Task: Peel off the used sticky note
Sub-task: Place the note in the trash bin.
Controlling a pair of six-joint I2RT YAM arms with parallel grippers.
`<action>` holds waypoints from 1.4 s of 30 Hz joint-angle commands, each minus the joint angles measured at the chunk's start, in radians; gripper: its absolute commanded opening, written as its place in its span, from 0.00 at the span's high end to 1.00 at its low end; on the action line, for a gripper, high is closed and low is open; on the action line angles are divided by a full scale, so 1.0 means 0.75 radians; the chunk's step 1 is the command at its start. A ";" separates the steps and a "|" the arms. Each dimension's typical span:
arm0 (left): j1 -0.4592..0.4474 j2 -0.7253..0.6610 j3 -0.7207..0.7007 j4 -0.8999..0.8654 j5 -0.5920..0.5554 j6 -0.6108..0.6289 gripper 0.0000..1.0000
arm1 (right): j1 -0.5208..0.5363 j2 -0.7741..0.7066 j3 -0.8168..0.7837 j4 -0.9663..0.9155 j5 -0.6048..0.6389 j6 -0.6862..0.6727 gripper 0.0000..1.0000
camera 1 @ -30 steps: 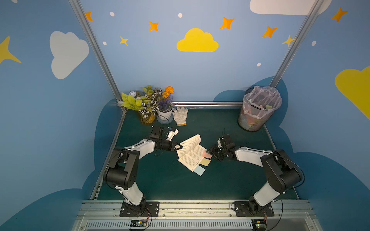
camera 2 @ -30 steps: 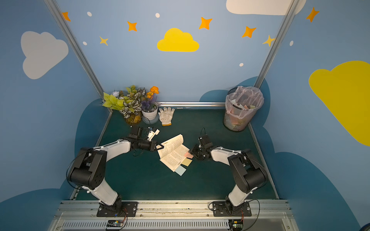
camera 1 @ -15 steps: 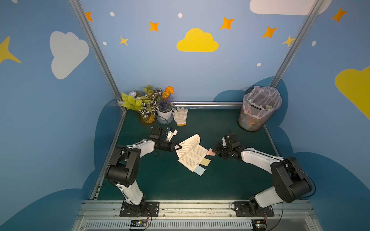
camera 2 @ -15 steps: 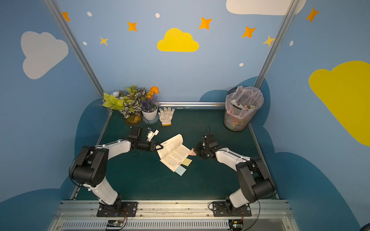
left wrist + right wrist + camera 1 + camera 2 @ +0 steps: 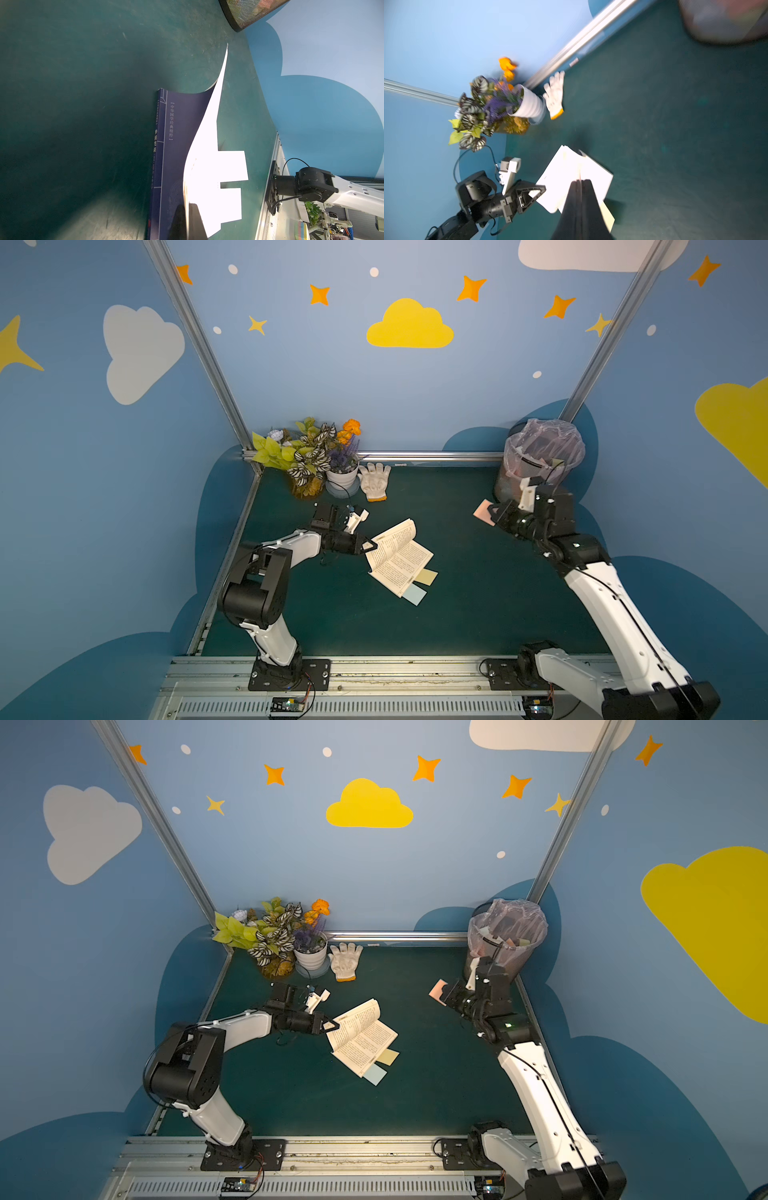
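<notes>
Book (image 5: 180,128) cover is reading 中华国学经典精粹. Bin (image 5: 540,472), upper right, is holding paper scraps (image 5: 556,463). Left pincer (image 5: 370,546) is clamping book pages; right pincer (image 5: 493,513) is gripping pink note (image 5: 482,512) beside bin.

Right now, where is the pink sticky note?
In both top views the pink sticky note is pinched in the right gripper, on the robot's right just before the trash bin, apart from the open book.
</notes>
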 commanded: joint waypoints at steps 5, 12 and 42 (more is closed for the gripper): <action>-0.013 0.021 0.010 -0.052 -0.011 0.026 0.97 | -0.323 0.271 0.452 -0.237 0.110 -0.128 1.00; -0.021 0.024 0.011 -0.056 -0.007 0.031 0.97 | -0.451 0.695 0.849 -0.209 0.216 -0.152 1.00; -0.028 0.009 0.013 -0.069 0.016 0.040 0.97 | -0.307 1.217 1.561 -0.357 0.425 -0.366 0.08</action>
